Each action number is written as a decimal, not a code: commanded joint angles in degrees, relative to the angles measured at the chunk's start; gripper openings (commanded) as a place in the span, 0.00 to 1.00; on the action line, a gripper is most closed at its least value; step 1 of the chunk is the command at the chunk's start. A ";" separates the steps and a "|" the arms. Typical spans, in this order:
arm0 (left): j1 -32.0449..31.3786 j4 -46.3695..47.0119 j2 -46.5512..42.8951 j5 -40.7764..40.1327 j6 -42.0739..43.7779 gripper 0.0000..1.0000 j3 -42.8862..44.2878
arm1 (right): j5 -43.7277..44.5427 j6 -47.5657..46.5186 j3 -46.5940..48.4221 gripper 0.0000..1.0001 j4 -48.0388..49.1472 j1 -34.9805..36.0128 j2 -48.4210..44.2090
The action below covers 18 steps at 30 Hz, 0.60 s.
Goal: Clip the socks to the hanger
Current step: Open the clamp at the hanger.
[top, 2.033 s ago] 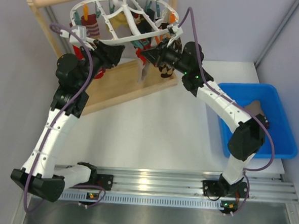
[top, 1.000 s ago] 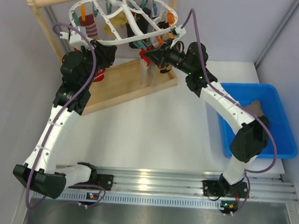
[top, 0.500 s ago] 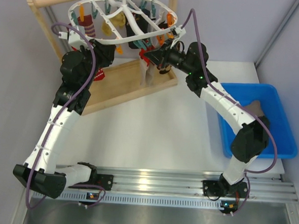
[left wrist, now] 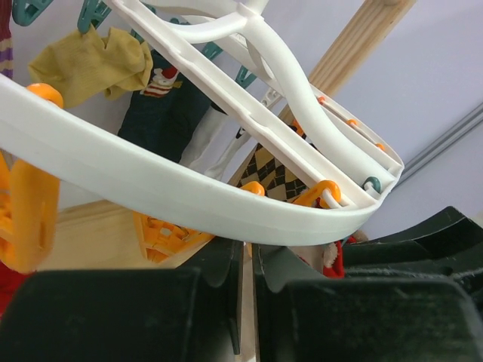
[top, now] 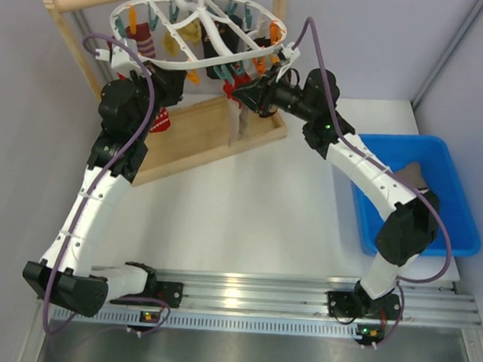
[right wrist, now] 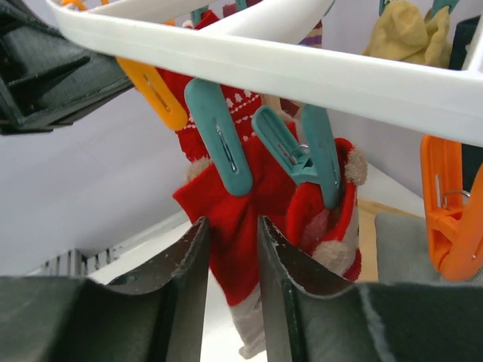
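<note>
Left gripper (left wrist: pixel 247 260) clenched on an orange peg just under the hanger (left wrist: pixel 151 177) rim; right gripper (right wrist: pixel 232 230) jaws slightly parted, red sock (right wrist: pixel 260 188) hanging from teal pegs (right wrist: pixel 219 136) just beyond.

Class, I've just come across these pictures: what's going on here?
Two robot arms reach up to the white hanger, where several socks are already pegged. The left gripper has its jaws shut just under the rim. The right gripper holds its jaws slightly apart before a red sock held by teal pegs. A tan sock lies in the blue bin.
</note>
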 commanded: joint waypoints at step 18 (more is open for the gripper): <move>0.22 2.87 0.35 5.76 0.03 0.00 2.70 | -10.48 -16.01 5.98 0.42 -0.56 6.58 -4.23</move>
